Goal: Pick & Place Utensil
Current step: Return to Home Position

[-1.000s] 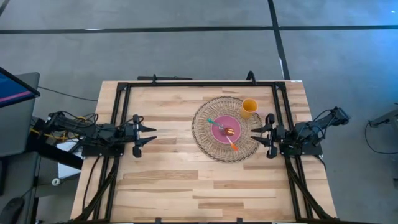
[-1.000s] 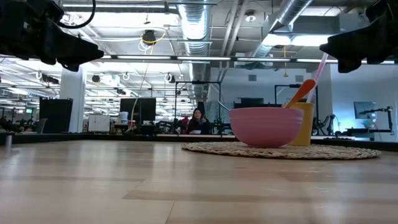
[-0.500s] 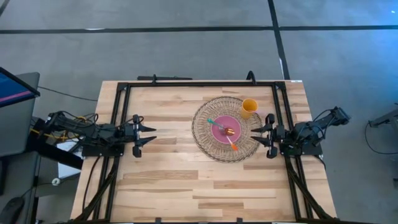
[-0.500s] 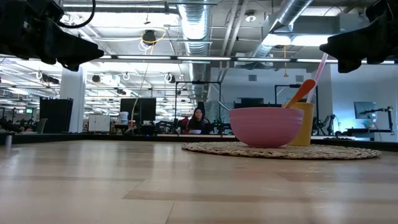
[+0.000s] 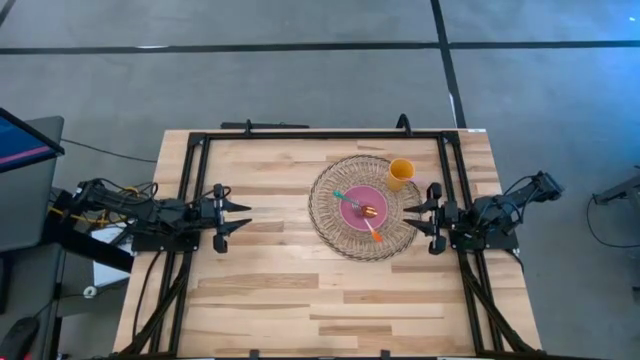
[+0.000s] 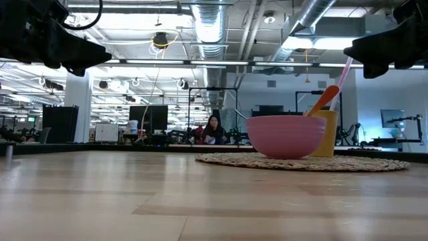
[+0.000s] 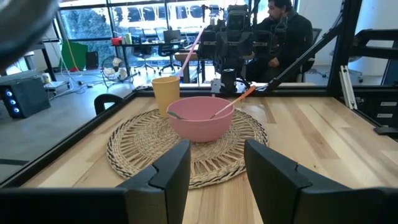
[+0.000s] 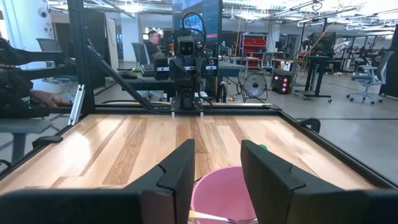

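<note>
— Sitting where, the pink bowl (image 5: 356,209)?
— On the round woven mat (image 5: 327,220), on the right arm's side of the counter (image 5: 280,290). The orange spoon (image 5: 374,232) and the green fork (image 5: 341,196) lie in it, handles poking over the rim.
— And the straw?
— The pink straw (image 6: 344,72) stands in the yellow cup (image 5: 400,174), on the mat just beside the bowl.
— Grippers?
— The right gripper (image 5: 406,217) hangs above the mat's edge, near the bowl, fingers spread, empty. The left gripper (image 5: 243,216) is well apart at the counter's left side, spread and empty too
</note>
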